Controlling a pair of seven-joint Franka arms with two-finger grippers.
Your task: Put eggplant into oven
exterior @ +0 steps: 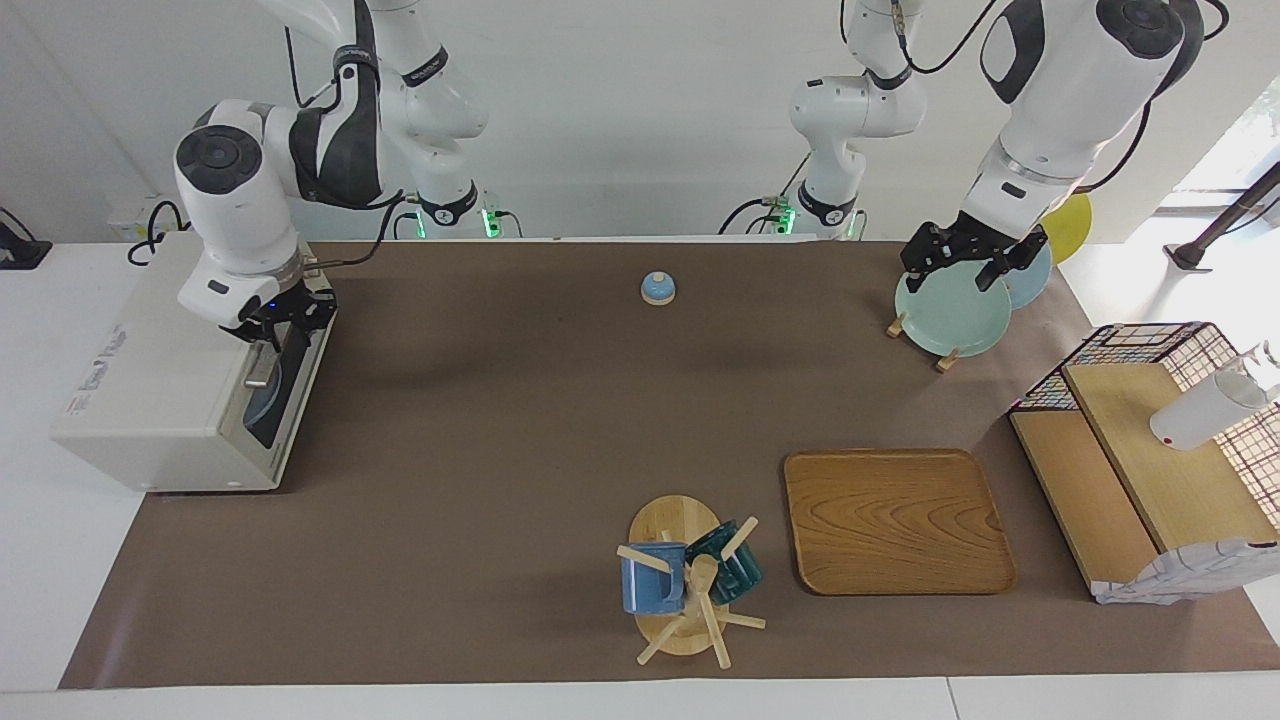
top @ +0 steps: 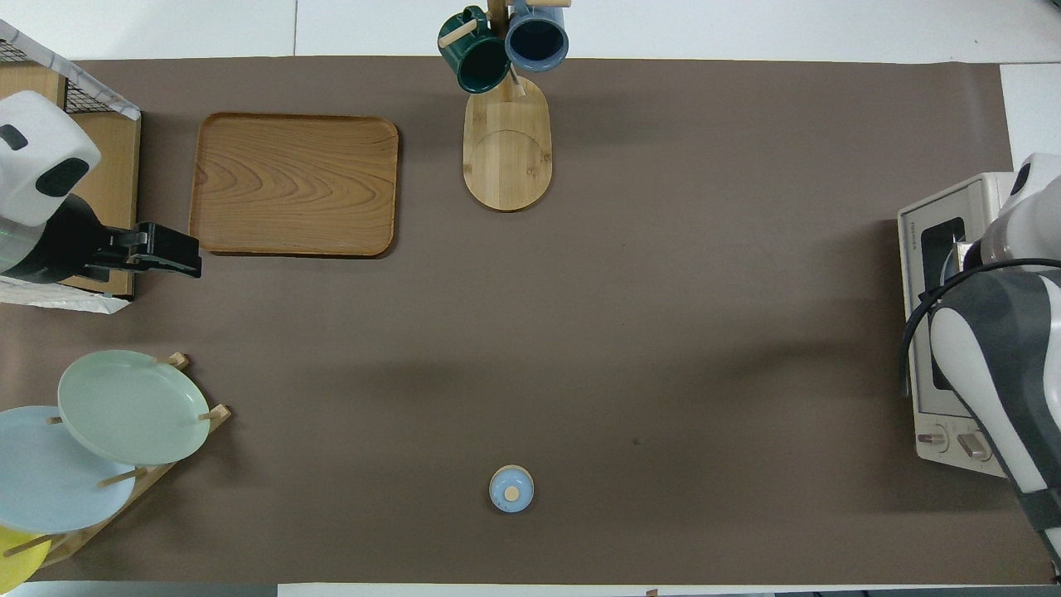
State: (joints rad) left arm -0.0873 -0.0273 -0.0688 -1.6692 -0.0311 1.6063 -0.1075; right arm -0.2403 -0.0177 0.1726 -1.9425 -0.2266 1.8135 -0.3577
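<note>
The eggplant is not visible in either view. The cream-white oven (exterior: 160, 390) stands at the right arm's end of the table, its dark glass door (exterior: 268, 405) upright and shut. It also shows in the overhead view (top: 928, 398). My right gripper (exterior: 278, 335) is at the top edge of the door, by the metal bar handle (exterior: 258, 375). In the overhead view the right arm covers this gripper. My left gripper (exterior: 962, 272) is open and empty, up in the air near the wire-and-wood shelf; it also shows in the overhead view (top: 170, 251).
A rack holds a pale green plate (exterior: 950, 315) and blue and yellow plates at the left arm's end. A wooden tray (exterior: 895, 520), a mug tree with two mugs (exterior: 685, 580), a small blue knobbed lid (exterior: 658, 288) and a wire-and-wood shelf (exterior: 1150, 450) are on the brown mat.
</note>
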